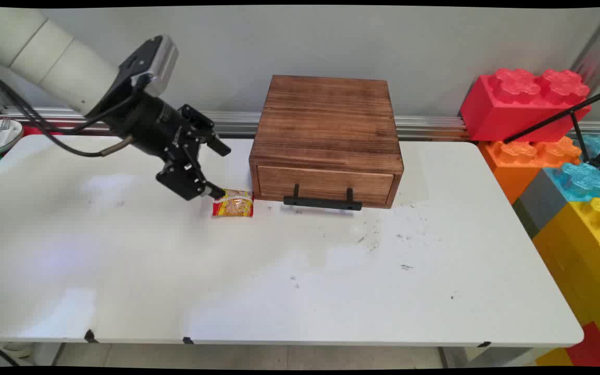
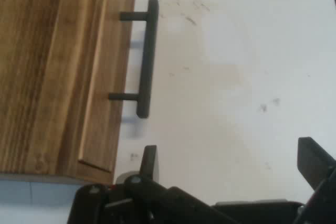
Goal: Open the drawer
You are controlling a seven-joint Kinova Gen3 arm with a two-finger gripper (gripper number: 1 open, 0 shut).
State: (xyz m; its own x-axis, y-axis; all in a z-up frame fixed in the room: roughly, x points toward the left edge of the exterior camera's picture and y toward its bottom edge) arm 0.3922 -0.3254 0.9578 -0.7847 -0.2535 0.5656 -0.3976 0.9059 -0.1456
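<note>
Snack packet [image 1: 233, 203] lies flat near the table's [image 1: 279, 291] far edge, long axis crosswise, below the lower finger of the gripper [image 1: 217, 169], jaws spread, beside the wooden drawer box [image 1: 326, 140].

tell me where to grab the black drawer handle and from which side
Grip the handle on the straight bar's middle, between its two posts, coming from the table's near side, in front of the wooden box. The bar stands off the drawer front, leaving room for one finger behind it. The pincer is open, left of the box.
</note>
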